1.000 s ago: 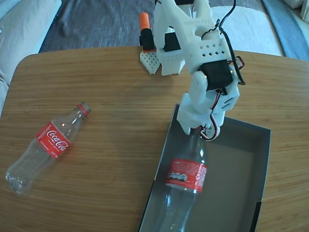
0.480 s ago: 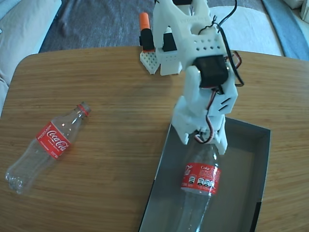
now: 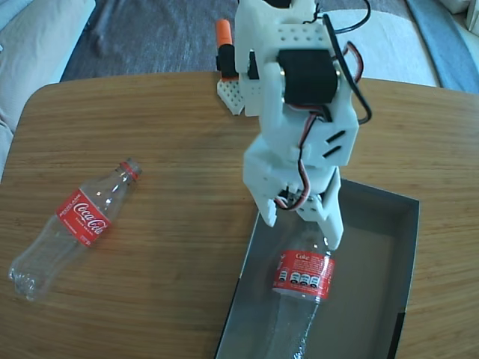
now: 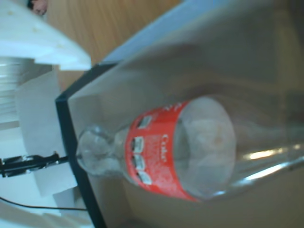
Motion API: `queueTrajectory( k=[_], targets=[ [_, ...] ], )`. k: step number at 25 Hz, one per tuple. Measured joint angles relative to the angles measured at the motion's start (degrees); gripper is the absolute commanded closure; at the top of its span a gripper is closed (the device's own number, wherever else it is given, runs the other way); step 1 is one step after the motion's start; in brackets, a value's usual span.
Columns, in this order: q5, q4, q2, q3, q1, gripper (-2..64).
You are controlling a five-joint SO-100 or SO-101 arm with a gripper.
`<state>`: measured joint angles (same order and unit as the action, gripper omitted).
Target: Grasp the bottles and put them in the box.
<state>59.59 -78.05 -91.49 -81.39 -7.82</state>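
We see one bottle (image 3: 301, 280) lying inside the box (image 3: 374, 299), neck toward the arm, and our fingers (image 3: 299, 228) spread wide just above its neck, holding nothing. The other bottle (image 3: 73, 224) lies on the desk (image 3: 179, 149), well apart to the fixed view's left.

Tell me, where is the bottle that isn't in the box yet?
In the fixed view, the second bottle lies on its side on the wooden table, far left of the box and apart from the gripper.
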Motion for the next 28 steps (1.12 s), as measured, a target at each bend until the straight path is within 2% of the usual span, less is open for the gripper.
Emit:
queueTrajectory(
  k=[6,11,23,28],
  targets=[
    [0.0,-9.9,0.0,5.4,4.5,21.3],
    [0.0,-16.1,0.0,9.0,10.4,21.3],
    [0.5,-16.2,0.0,10.1,25.3,21.3],
    [5.8,-16.2,-0.1,7.3,32.7,21.3]
  ],
)
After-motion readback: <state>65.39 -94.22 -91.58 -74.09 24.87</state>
